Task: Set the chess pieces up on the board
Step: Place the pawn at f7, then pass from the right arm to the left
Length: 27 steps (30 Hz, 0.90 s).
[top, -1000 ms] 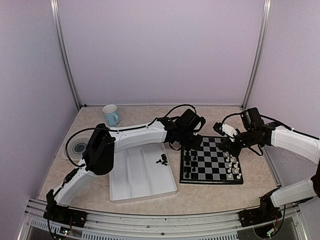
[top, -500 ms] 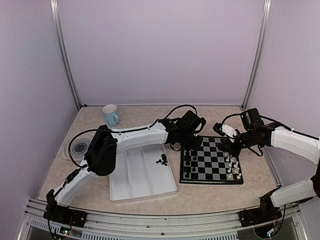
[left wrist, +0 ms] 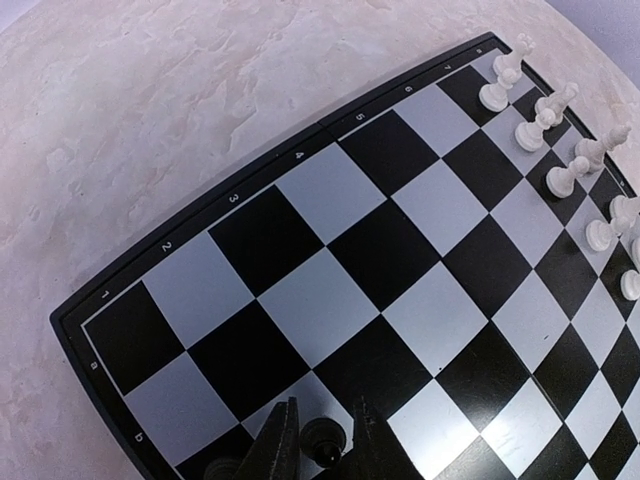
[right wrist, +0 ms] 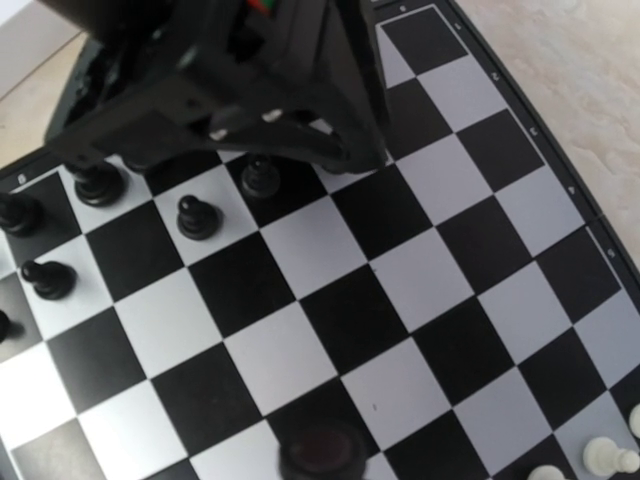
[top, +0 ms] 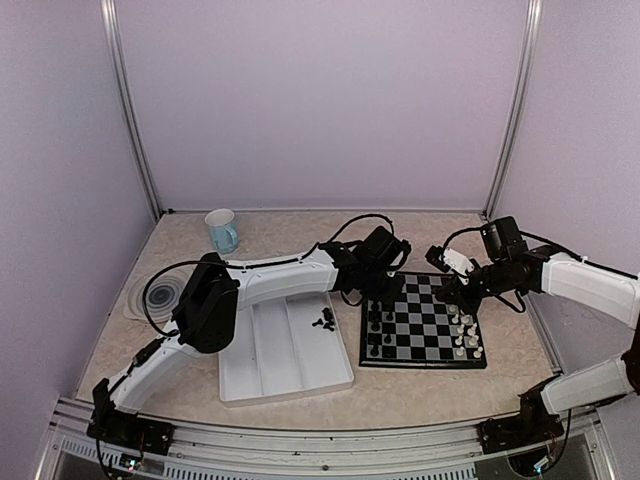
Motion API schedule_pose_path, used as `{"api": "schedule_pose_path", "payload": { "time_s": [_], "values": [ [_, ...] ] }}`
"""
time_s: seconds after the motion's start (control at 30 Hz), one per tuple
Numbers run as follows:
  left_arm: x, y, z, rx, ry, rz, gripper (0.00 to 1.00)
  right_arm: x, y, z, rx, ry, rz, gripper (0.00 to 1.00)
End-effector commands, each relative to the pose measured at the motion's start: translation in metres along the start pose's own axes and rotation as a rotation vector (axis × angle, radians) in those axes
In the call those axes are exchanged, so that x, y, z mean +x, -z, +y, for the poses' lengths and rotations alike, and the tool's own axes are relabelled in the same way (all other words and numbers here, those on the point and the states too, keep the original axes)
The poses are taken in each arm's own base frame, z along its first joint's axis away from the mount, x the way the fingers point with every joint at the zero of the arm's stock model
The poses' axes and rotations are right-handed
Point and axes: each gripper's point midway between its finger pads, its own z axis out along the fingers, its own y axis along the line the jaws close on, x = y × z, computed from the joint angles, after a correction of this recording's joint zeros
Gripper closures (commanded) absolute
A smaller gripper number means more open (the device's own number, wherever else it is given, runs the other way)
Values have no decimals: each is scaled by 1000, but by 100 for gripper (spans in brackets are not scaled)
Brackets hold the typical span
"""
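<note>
The board (top: 424,362) lies right of centre. Several black chess pieces (top: 376,327) stand along its left side, and a few more (top: 323,320) lie in the white tray. My left gripper (top: 384,283) is low over the board's far left corner. In the left wrist view its fingers (left wrist: 278,450) stand narrowly apart on either side of a black pawn (left wrist: 322,440), which stands on a pale square. My right gripper (top: 452,290) hovers over the board's far right part. Its fingers are out of the right wrist view, where a blurred dark round shape (right wrist: 322,452) sits at the bottom edge.
White pieces (top: 465,335) line the board's right side and also show in the left wrist view (left wrist: 545,115). The white compartment tray (top: 262,360) lies left of the board. A blue mug (top: 222,231) and a round ringed mat (top: 157,297) are at the far left.
The left arm's elbow has shifted a little to the right, and its gripper has stayed at the board's far left corner. The right arm has barely moved.
</note>
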Motion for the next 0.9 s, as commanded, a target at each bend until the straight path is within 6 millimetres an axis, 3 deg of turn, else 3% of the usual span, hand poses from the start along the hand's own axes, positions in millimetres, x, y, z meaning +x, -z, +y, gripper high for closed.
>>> {"api": "schedule_pose_path", "payload": {
  "time_s": [0.0, 0.2, 0.33, 0.47, 0.5, 0.57, 0.6, 0.77, 0.87],
  "values": [
    [-10, -1, -2, -5, -8, -37, 76, 2, -2, -2, -1, -17, -7, 96],
    [-19, 5, -7, 17, -5, -57, 72, 2, -2, -2, -2, -18, -6, 96],
    [-41, 25, -15, 46, -8, -111, 61, -2, 2, -3, 3, -9, -11, 96],
    [-67, 62, -13, 76, 41, -176, 51, -10, 10, -3, -3, 28, -20, 95],
    [-81, 83, -12, 107, 70, -212, 49, -12, 12, -2, -10, 42, -23, 95],
    [-82, 102, -8, 200, 154, -218, 48, -18, 16, 0, -24, 68, -32, 94],
    [-90, 125, -7, 262, 201, -245, 47, -22, 19, 0, -29, 77, -40, 94],
    [-89, 176, -9, 573, 397, -270, 45, -44, 24, 2, -59, 126, -68, 92],
    [-78, 190, -23, 714, 451, -229, 46, -59, 21, 5, -80, 168, -65, 92]
  ]
}}
